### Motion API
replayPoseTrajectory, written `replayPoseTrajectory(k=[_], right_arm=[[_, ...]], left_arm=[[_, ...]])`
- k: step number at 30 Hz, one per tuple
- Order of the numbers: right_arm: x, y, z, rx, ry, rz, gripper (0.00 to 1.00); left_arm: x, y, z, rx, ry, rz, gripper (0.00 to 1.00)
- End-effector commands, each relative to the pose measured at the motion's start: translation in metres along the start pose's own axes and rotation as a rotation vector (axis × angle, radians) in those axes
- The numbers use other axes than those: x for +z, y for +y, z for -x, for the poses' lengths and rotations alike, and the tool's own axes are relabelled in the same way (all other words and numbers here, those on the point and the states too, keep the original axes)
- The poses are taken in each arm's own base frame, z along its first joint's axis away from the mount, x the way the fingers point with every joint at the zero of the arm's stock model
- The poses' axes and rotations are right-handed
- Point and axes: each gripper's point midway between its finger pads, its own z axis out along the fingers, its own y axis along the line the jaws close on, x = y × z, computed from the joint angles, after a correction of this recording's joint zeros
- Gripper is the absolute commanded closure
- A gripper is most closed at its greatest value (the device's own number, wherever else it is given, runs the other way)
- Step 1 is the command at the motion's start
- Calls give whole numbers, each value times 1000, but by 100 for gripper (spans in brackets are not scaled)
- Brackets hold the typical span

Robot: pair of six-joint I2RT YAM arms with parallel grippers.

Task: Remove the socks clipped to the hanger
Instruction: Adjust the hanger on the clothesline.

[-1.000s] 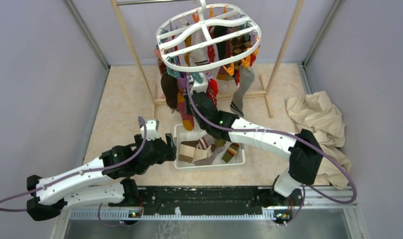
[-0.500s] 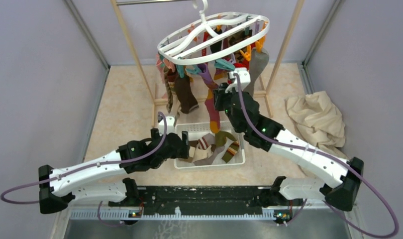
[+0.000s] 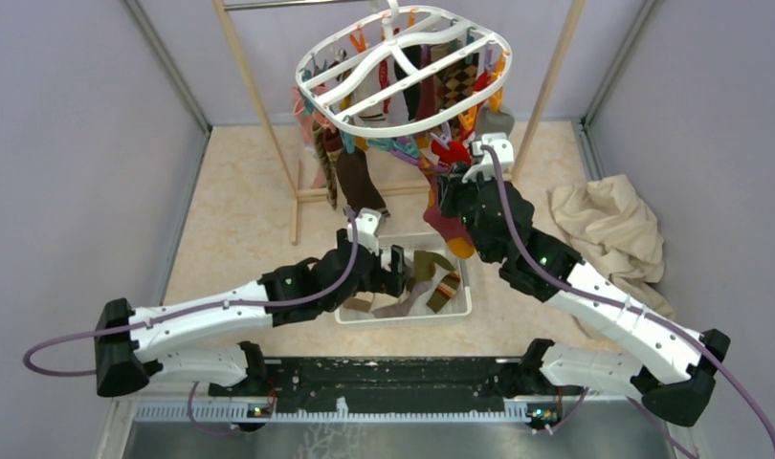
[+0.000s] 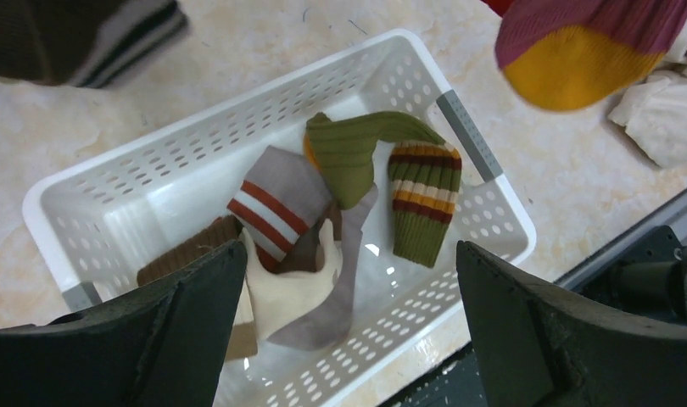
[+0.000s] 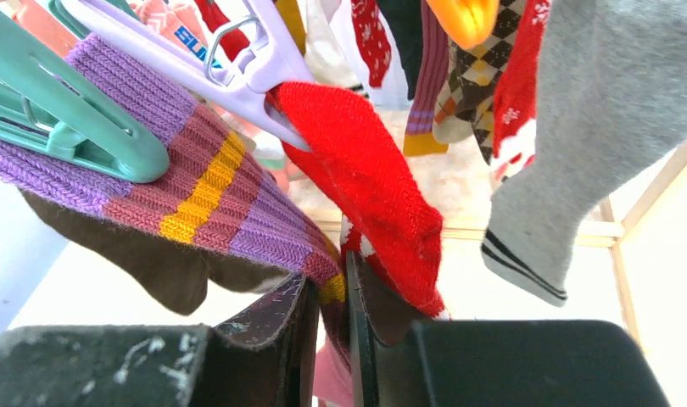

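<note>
- The left gripper (image 3: pixel 395 268) (image 4: pixel 349 254) hangs low over a white slotted plastic basket (image 3: pixel 403 316) (image 4: pixel 264 85). Its two black fingers stand wide apart and nothing is between them.
- In the basket lie loose socks: a green ribbed sock (image 4: pixel 357 153), a grey sock with red and white stripes (image 4: pixel 281 199), an olive striped sock (image 4: pixel 425 203), and a cream one and a brown one beside it.
- The right gripper (image 3: pixel 451 198) (image 5: pixel 332 314) reaches up, just under the hanger. Its fingers are pressed together on a purple sock with maroon and yellow stripes (image 5: pixel 213 195) (image 3: pixel 448 228). The yellow toe of this sock hangs below the gripper, above the far right part of the basket.
- A teal plastic clip (image 5: pixel 86 127) bites the upper part of the same sock. Next to it a lilac clip (image 5: pixel 255 64) holds a red sock (image 5: pixel 365 178), which touches the right finger.
- A grey sock with a dark-striped toe (image 5: pixel 594 127) hangs just to the right.
- The white plastic oval hanger (image 3: pixel 391 38) hangs tilted at the far side, between the poles of a wooden rack (image 3: pixel 259 115). Many socks are clipped under it.
- A crumpled beige cloth (image 3: pixel 613 229) lies at the right.
</note>
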Motion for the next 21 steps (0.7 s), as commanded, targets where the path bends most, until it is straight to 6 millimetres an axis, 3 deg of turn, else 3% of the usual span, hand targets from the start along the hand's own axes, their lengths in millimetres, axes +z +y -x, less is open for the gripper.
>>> replayPoseTrajectory(k=[1, 11, 21], right_arm=[[-8, -12, 13, -1, -28, -24, 82], [-4, -23, 12, -17, -16, -41, 82], [27, -70, 13, 61, 6, -71, 82]], left_arm=[[18, -3, 13, 41, -82, 24, 1], [1, 21, 23, 26, -148, 92, 1], [-8, 28, 8, -4, -111, 95, 2]])
